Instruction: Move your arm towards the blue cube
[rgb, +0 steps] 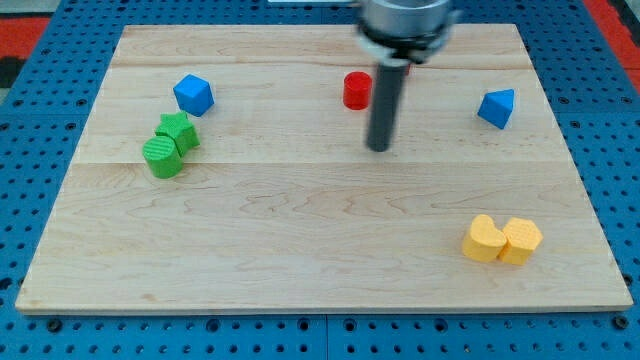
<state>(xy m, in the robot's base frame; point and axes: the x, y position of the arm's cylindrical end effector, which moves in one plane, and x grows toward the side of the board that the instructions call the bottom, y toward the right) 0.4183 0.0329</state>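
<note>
Across nearly the whole view lies the pale wooden surface (320, 230), a planked board resting on a blue perforated base (30, 60) that shows around its edges. At the view's top, the arm's round metal housing (403, 25) is cut off by the frame, so nothing above it can be made out. From it a straight dark rod (385, 100) comes down, and my tip (378, 148) meets the board a little above its middle. This rod is the only tool: it has no jaws to open or close, and it holds nothing.

Near the view's bottom right sit two yellow blocks, touching side by side: the left yellow block (484, 239) looks rounded or heart-like, the right yellow block (521, 240) more angular, though their exact shapes are hard to tell. At the view's left two green blocks also touch, the green cylinder (162, 157) lower and the green star-like block (178, 131) just above and right of it.

The blue cube (194, 94) lies at the upper left, just above the green pair but apart from them. It is well apart from my tip, to the tip's left and somewhat nearer the view's top. A second blue block (497, 107), wedge-like, lies at the upper right, on the other side of the rod.

The red cylinder (357, 90) stands just left of the rod's shaft, above my tip; it does not touch the rod.
</note>
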